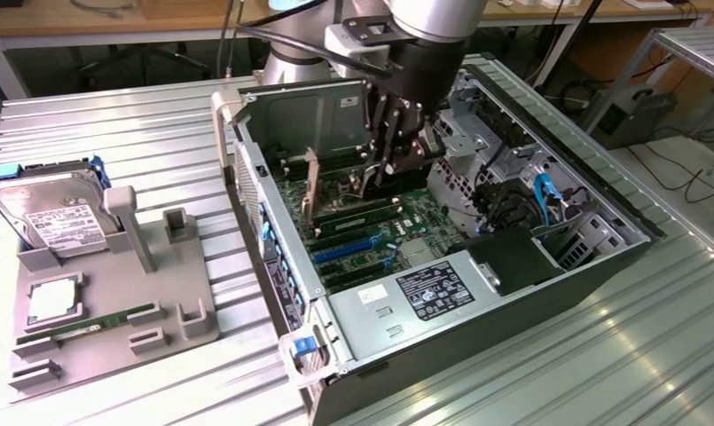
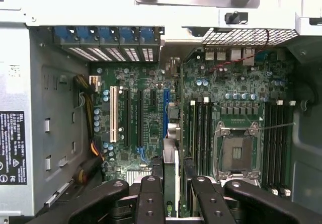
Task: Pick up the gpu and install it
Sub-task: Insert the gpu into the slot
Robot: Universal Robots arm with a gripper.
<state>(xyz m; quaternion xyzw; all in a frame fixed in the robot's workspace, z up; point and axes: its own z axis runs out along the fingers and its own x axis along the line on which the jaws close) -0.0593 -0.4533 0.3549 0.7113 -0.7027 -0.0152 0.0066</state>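
Note:
My gripper (image 1: 395,158) reaches down into the open computer case (image 1: 274,275), over the green motherboard (image 1: 374,240). Its black fingers (image 2: 150,200) are shut on the gpu (image 2: 171,176), a thin card held on edge between them. In the wrist view the card lies in line with the blue expansion slot (image 2: 165,113), between the black slots and the RAM slots (image 2: 198,128). In the exterior view the gpu's brownish back (image 1: 310,186) stands upright toward the exterior view's left of the fingers. I cannot tell whether its lower edge touches the slot.
A grey holder tray (image 1: 191,293) at the exterior view's left carries a silver hard drive (image 1: 55,217), a processor chip (image 1: 51,297) and a green RAM stick (image 1: 90,321). Inside the case are the labelled power supply (image 1: 434,288), a drive cage (image 1: 498,133) and the bare CPU socket (image 2: 236,153).

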